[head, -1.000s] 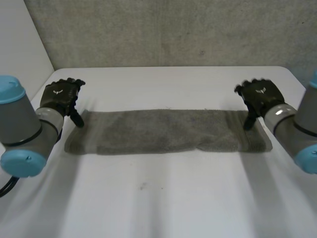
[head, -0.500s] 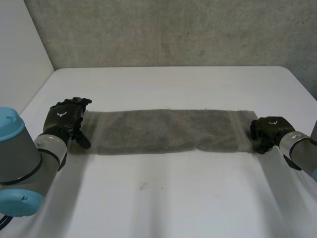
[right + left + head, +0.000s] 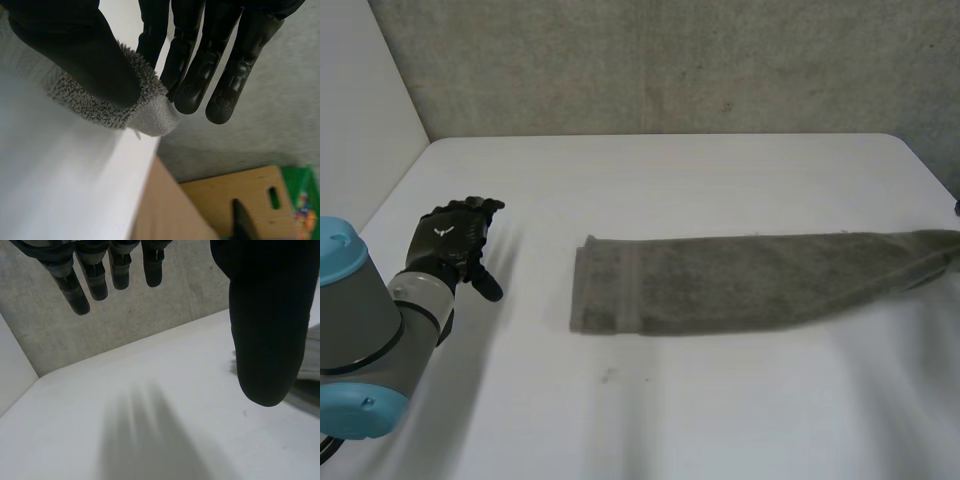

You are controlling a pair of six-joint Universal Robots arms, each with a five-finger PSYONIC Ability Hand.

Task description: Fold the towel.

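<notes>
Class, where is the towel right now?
Head view: the towel runs from the middle of the table to its right edge, clear of the left hand; the right hand pinches its end.

The bench [image 3: 720, 400] is seen from above and behind, between the arms, facing the grey wall [image 3: 670, 60]. The wrist views are taken close along the left hand [image 3: 265, 315] and right hand [image 3: 75, 55]; the bench is shared by all three.

White table [image 3: 720, 420], concrete wall [image 3: 670, 70], wooden crate [image 3: 212, 200]
</notes>
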